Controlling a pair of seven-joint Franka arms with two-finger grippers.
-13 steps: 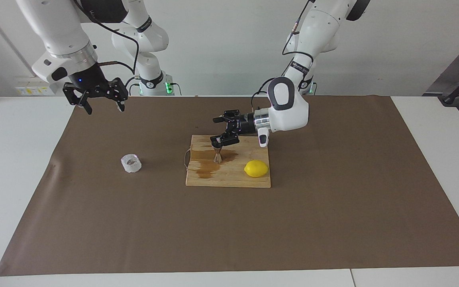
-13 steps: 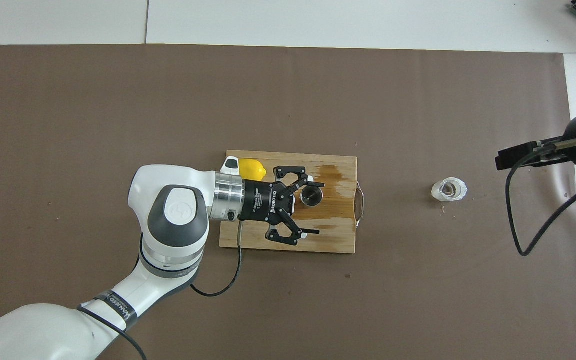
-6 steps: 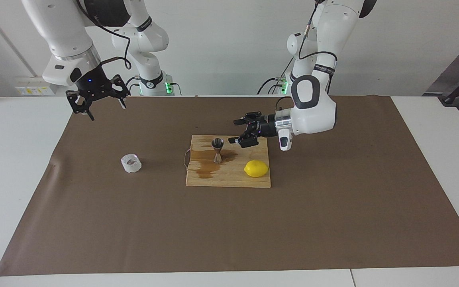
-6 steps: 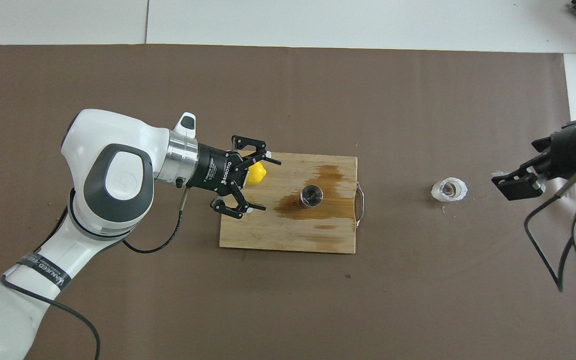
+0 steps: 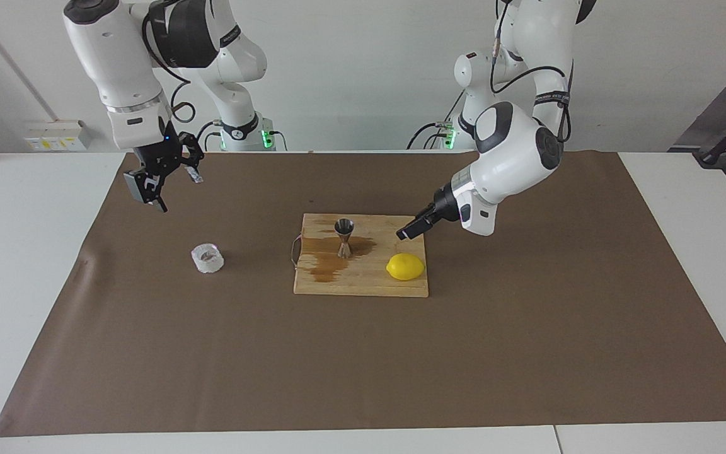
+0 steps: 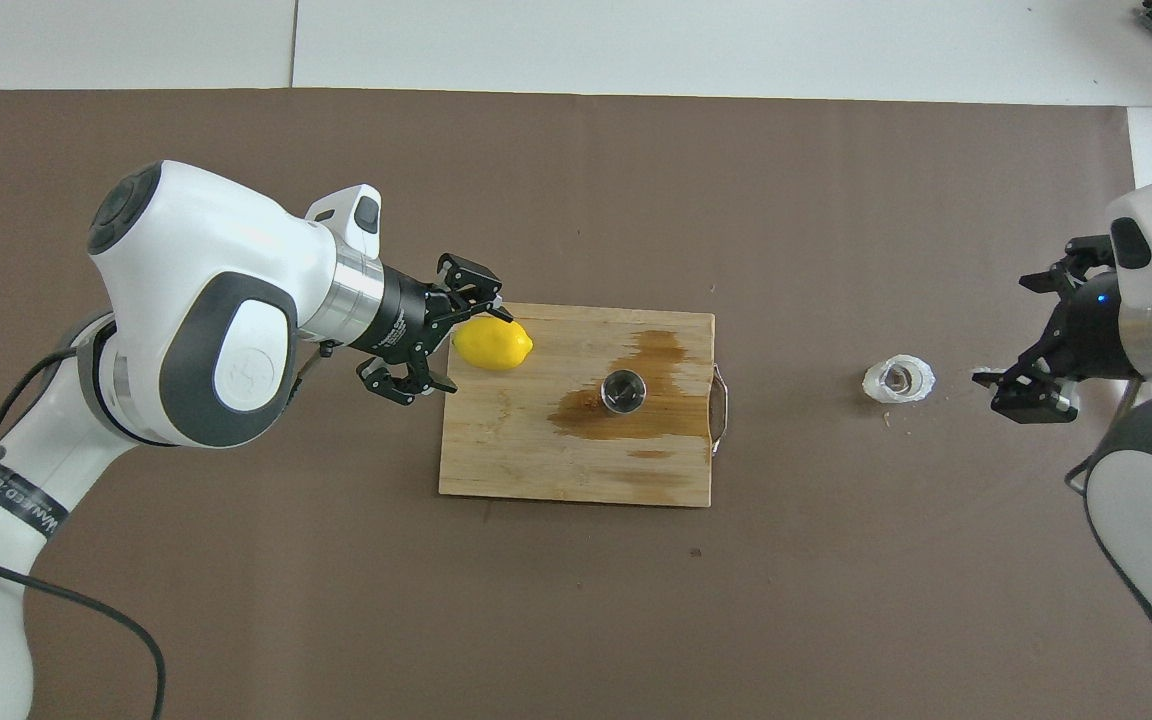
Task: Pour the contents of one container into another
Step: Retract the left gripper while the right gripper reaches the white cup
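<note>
Steel jigger point(image 5: 344, 237): it stands up straight on the board point(image 5: 363, 284), long axis up and down, open mouth pointing up. From overhead it looks like a round ring point(image 6: 624, 390).
Cup point(image 5: 207, 258): see-through and whitish, short and fat. It sits upright on the brown mat point(image 5: 363, 366), mouth up, well apart from the board, toward the right arm's end of the counter point(image 5: 16, 265).
Board: wood, flat on the mat, with a dark wet stain point(image 6: 626, 415) around the jigger. Its wire handle point(image 6: 722, 404) faces the cup.
Lemon point(image 5: 405, 267): yellow, lying on its side on the board near the edge toward the left arm's end. Its long axis runs along the counter, from one arm's end toward the other.
Left end effector point(image 6: 441, 335): fingers apart, nothing in them. It hangs in the air over the board's edge, just beside the lemon and not touching it.
Right end effector point(image 5: 160, 178): fingers apart, nothing in them. It hangs high over the mat, near the cup but not touching it.
</note>
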